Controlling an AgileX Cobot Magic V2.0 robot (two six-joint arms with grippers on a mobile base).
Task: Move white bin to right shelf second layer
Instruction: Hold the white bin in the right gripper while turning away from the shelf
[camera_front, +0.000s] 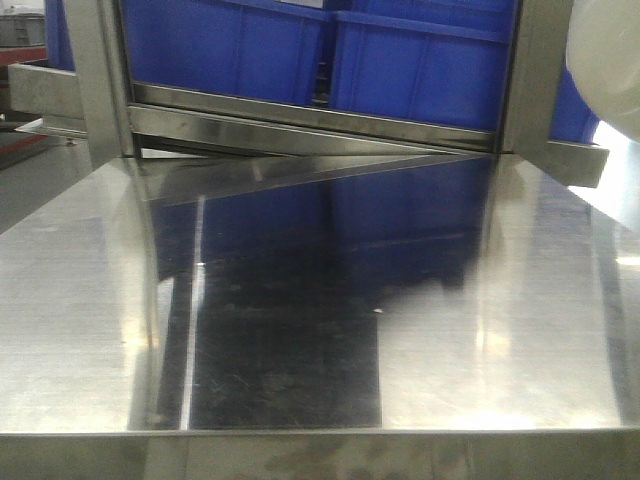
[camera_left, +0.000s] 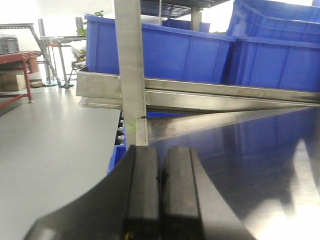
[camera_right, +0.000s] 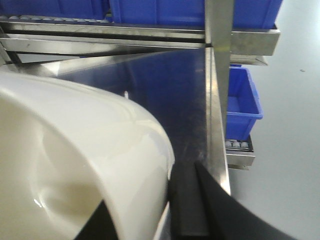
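The left gripper (camera_left: 160, 200) takes no part: its two black fingers (camera_left: 142, 190) are pressed flat together with nothing between them, low over the steel tabletop (camera_front: 300, 330). At 12 o'clock in the front view, blue crates (camera_front: 400, 60) fill the rack level behind the table.

The white bin (camera_front: 608, 55) shows only at 2 o'clock in that view, up off the tabletop at the frame's edge, so I judge the pickup done and the carry under way. Placing and release are left.

The right gripper (camera_right: 142, 217) pinches the bin's wall near the rim, with one finger (camera_right: 187, 205) outside and a dark one inside. At 4 o'clock in the right wrist view, a roller rack (camera_right: 239, 145) carries a small blue crate (camera_right: 242, 100). Whether that is the target level, I cannot tell.
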